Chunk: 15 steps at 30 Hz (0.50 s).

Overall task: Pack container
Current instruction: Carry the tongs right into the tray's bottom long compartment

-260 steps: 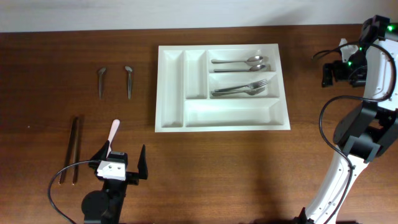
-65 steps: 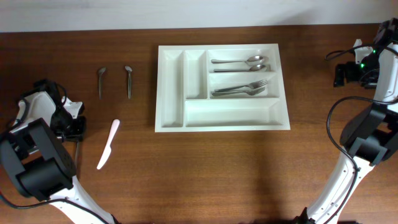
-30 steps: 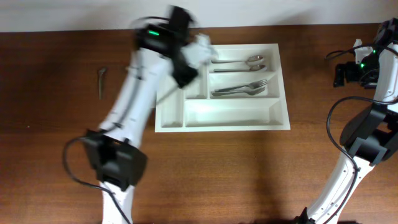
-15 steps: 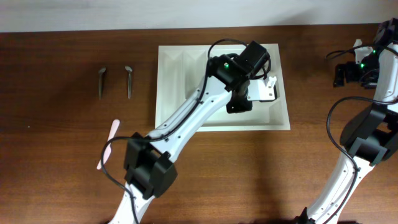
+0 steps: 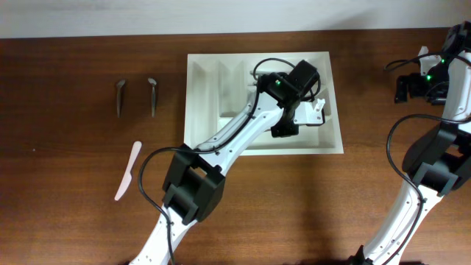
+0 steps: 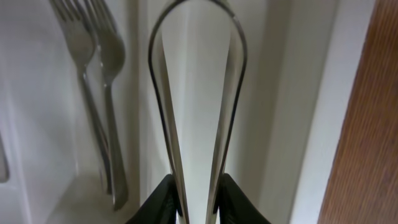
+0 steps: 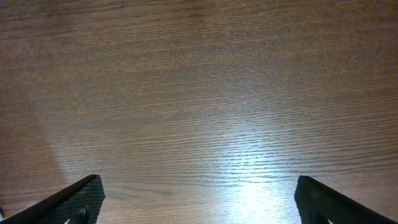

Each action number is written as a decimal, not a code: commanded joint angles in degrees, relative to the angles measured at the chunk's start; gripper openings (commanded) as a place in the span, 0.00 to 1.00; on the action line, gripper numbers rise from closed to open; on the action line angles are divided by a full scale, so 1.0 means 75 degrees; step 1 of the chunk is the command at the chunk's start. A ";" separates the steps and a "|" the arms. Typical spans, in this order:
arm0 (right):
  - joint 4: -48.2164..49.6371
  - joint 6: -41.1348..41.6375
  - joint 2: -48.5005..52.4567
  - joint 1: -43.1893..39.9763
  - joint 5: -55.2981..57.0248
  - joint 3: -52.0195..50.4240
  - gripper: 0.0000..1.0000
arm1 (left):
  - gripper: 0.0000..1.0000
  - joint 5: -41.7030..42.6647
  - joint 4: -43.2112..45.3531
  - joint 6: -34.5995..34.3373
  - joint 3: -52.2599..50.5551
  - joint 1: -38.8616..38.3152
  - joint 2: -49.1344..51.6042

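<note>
While the left arm reaches across the container (image 5: 193, 103), a white tray lying near the back edge of the counter (image 5: 73, 213) about midway along it, the left pincer (image 6: 194, 200) hangs over the tray's right end, its fingers (image 6: 163, 196) pressed narrowly against the two arms of metal tongs (image 6: 163, 112); the tongs point into the compartment just beside the one with two forks (image 6: 104, 53). Over bare wood by the counter's right edge, the right pincer (image 7: 199, 199) gapes wide, holding nothing. Toward the left edge lie a pale knife (image 5: 127, 171) and two small dark utensils (image 5: 152, 96)
</note>
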 commanded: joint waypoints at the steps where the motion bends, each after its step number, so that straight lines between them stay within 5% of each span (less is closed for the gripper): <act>1: 0.0006 -0.0073 -0.0160 0.0029 0.0041 -0.0038 0.99 | 0.23 0.0047 0.0023 0.0146 0.0125 0.0023 0.0268; 9: 0.0006 -0.0073 -0.0160 0.0029 0.0041 -0.0038 0.99 | 0.25 0.0154 0.0020 0.0058 0.0125 0.0023 0.0545; 15: 0.0006 -0.0073 -0.0160 0.0029 0.0038 -0.0038 0.99 | 0.40 0.0149 0.0029 0.0009 0.0125 0.0023 0.0662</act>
